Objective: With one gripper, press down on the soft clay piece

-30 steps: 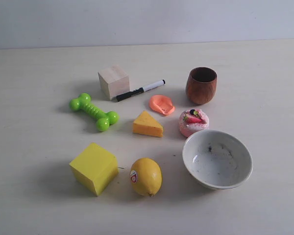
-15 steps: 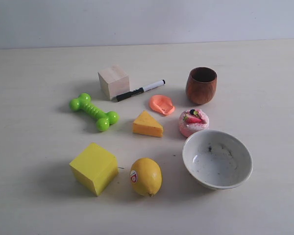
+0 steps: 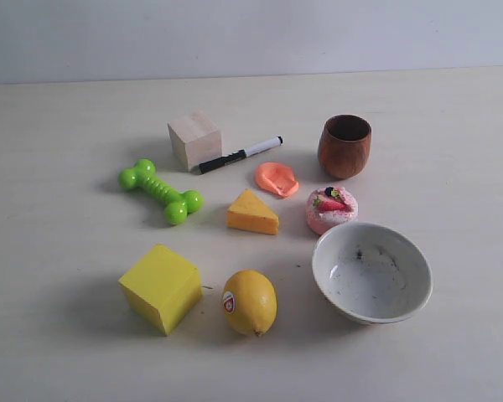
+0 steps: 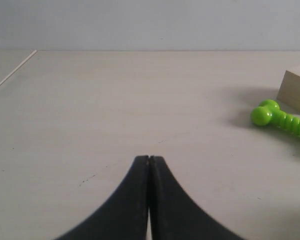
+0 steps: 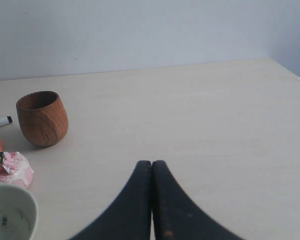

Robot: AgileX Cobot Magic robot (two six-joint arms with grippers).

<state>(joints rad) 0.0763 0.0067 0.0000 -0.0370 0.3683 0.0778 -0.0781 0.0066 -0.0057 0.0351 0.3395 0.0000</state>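
Two claws: both shut, tips touching, nothing held. Left claw, right claw; neither shows in ext. view.
Clay spot: soft clay piece lies flat on worktop, mid-scene.
Neighbours: marker behind it, cheese wedge in front, wooden cup and cake on its right. All near, none touching it.
Clay look: low salmon-orange blob w/ a dent and a raised lip on one side.
Handling (est.): soft, gives under light force; light, so prob. slides if pushed sideways; tacky, may cling to claw tips on lift-off.
Where to touch (est.): no grip needed. Shut tips straight down on top, mid-blob, off the thin lip.
Clay vs right claw: well apart. Right wrist view has cup, cake and just an orange sliver of clay at the frame edge.
Clay vs left claw: well apart. Clay not in left wrist view, only green bone toy and wooden block.
Closer arm (est.): right, but cup and cake crowd that side; come in from above.
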